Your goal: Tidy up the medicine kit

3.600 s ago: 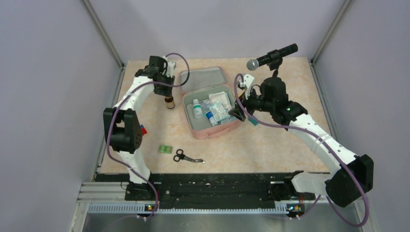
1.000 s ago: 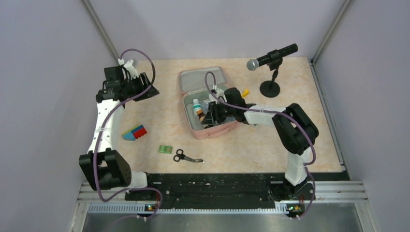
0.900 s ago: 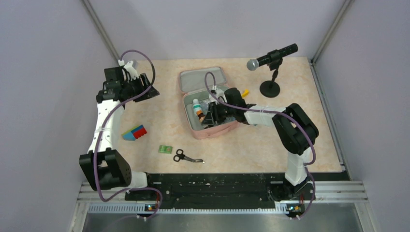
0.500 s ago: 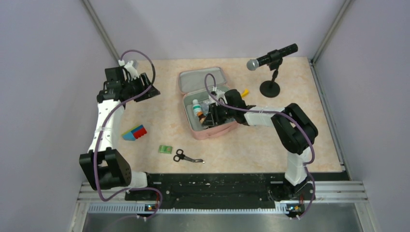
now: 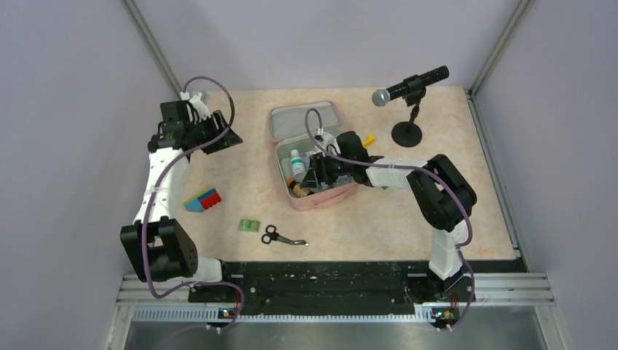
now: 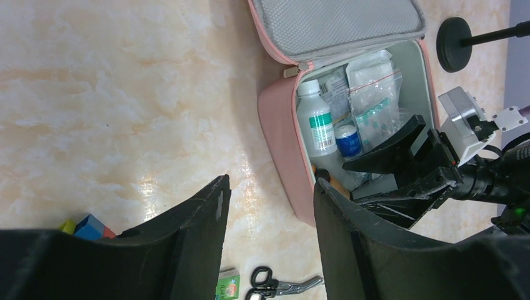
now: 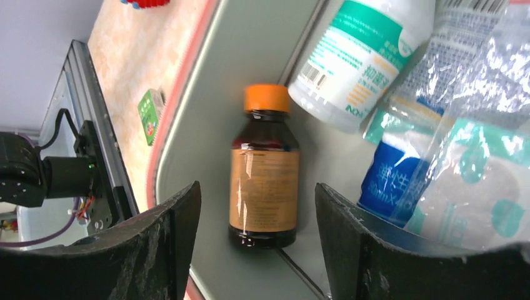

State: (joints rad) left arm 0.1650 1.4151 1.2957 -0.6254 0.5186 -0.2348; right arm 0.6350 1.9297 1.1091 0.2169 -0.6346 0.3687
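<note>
Right gripper [image 7: 253,194] just let go: brown bottle [image 7: 264,181] now lies flat in the medicine kit [image 5: 324,198] (open, mid-table), jaws spread clear of it. Left gripper [image 6: 270,184] open, empty, off to the left. Scissors [image 5: 280,236] still outside

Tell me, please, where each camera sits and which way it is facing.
Top external: fixed above and behind the bases, looking down on the table; both arms show whole, left gripper open at far left, right gripper inside the medicine kit.
Left wrist: on the left arm, looking down past its own two fingers at the medicine kit and scissors.
Right wrist: on the right arm, above the medicine kit, facing a brown bottle lying between its own open fingers.
Shared: both wrist views show the white bottle.
</note>
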